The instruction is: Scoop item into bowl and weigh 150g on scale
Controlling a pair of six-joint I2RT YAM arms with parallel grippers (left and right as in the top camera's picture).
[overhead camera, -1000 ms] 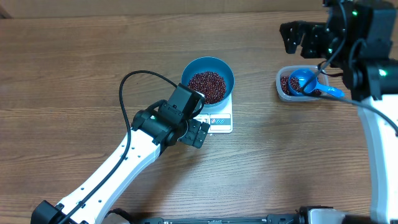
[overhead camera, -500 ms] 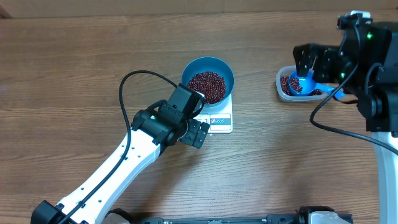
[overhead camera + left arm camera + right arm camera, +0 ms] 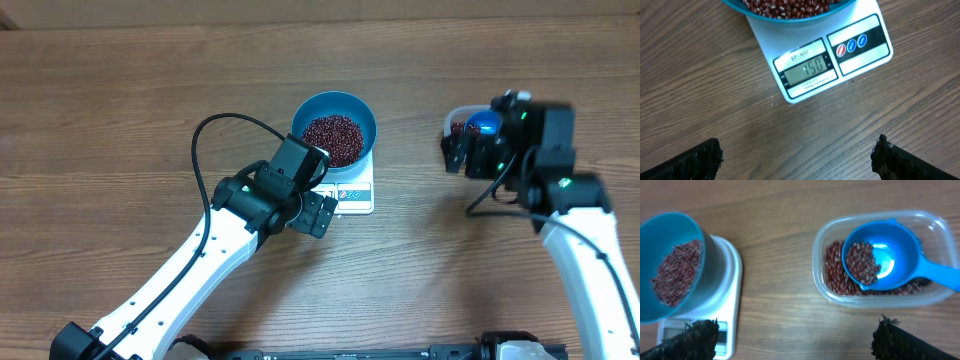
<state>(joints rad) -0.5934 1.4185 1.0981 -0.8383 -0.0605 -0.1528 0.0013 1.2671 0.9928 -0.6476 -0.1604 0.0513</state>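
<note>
Looking down past a wide, empty left hand just off the display edge of the scale, with the bowl of beans seated on top, display showing 150, and the right hand, equally wide and empty, farther off to the scale's right near the scoop.

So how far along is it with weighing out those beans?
It looks finished. Done: the beans sit in the bowl on the scale, whose display reads 150. The scoop lies in the tub with a few beans in it. In hand: nothing; the left gripper and right gripper are both open and empty. Left: apparently nothing more to add.
</note>
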